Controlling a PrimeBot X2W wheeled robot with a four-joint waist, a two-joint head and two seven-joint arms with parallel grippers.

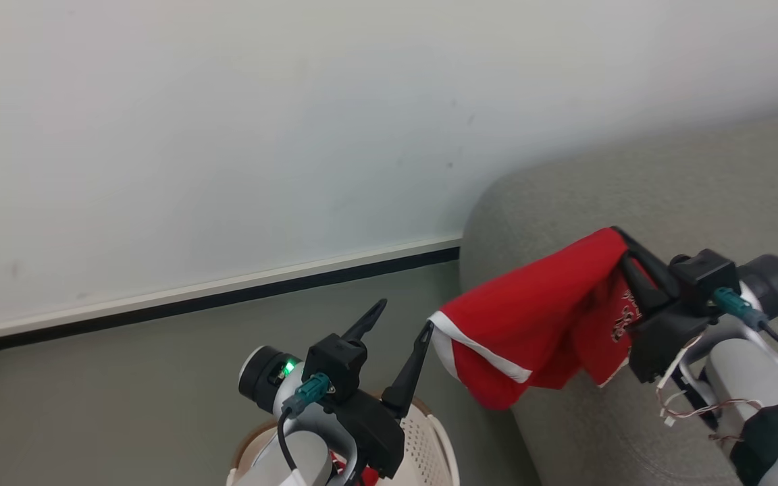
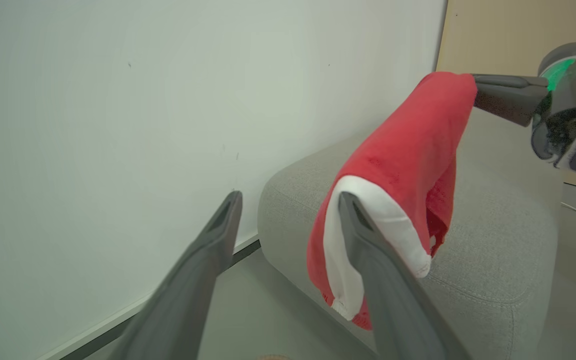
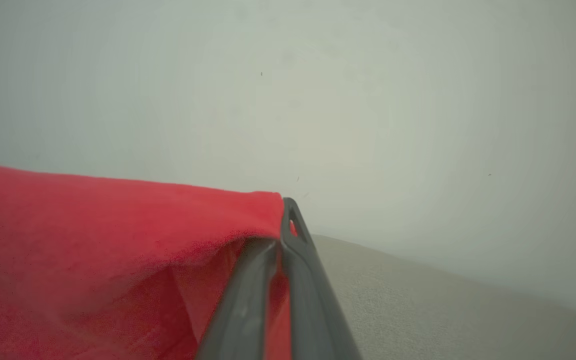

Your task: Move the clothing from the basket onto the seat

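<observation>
Head view, basket (image 1: 431, 442) cut off, lettering (image 1: 625, 317) on clothing (image 1: 531, 317) half-hidden

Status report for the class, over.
Right gripper shut on red jersey. Left gripper open, white trim caught on one finger. Jersey aloft over end of grey sofa.

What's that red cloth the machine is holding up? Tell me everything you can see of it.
A red garment of matte fabric with white trim and a dark printed patch. It hangs sagging above the end of the grey sofa, one corner pinched in the shut right claw, its white hem hooked over one finger of the open left claw.
</observation>
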